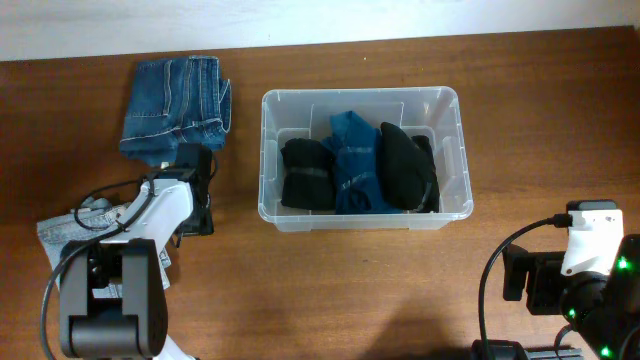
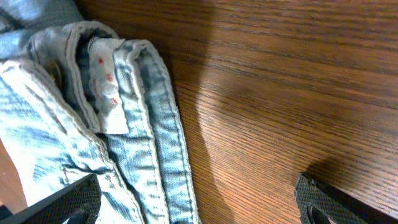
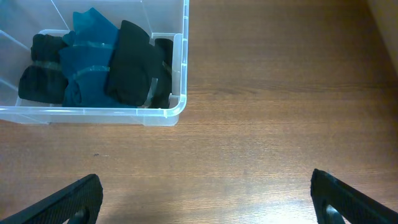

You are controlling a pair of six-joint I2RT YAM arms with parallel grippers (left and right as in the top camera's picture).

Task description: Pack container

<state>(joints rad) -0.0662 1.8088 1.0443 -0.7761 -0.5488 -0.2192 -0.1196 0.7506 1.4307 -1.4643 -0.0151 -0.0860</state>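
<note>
Clear ribbed container on table, upper centre of overhead frame, holds black and teal clothes. Wide open, empty: left hand, right hand. Left wrist view shows jeans with white label.

Folded blue jeans on wooden table; pale crumpled cloth near left edge.

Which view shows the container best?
Overhead: the whole container shows, all four walls, with the clothes inside. The right wrist view cuts off part of it; the left wrist view misses it.
</note>
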